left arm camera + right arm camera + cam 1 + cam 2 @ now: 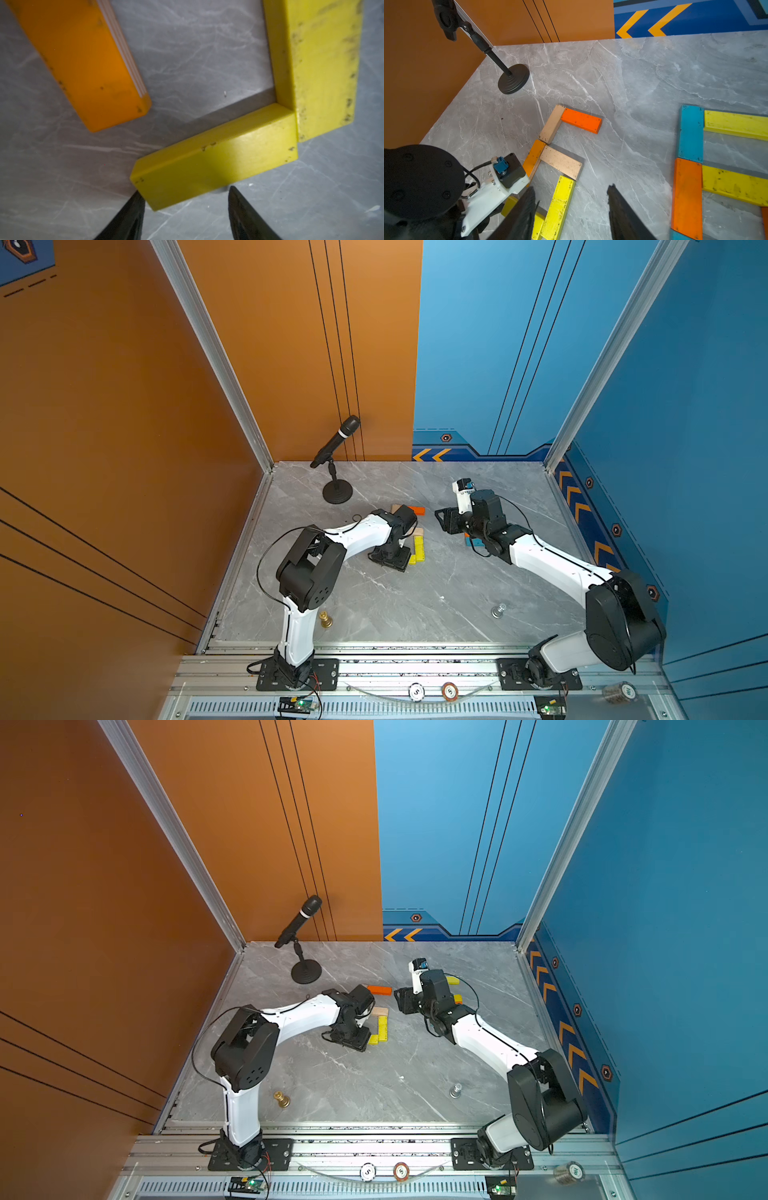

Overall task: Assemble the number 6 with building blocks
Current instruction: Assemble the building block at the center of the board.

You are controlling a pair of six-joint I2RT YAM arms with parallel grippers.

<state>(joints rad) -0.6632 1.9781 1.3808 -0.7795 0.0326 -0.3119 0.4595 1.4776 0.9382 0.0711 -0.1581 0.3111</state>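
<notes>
Left pincer (185, 193) is tending the foot of the six; right pincer (572, 187) is hovering empty.

The left pincer is standing about half open, clamping nothing: the yellow foot block (214, 160) is lying flat on the bench (207, 62) just ahead of its tips, one fingertip (137, 201) touching or nearly touching the block's near corner, I cannot tell which. Farther ahead the yellow side block (320, 68) is butting against the foot block's end. These wooden planks are looking rigid, light and slick on polished stone, so gripping one across its narrow width at mid-length seems safest. The right pincer is hanging partly open above bare bench, a pale wood block (560, 162) of the six ahead of one finger, only bare bench ahead of the other.
</notes>
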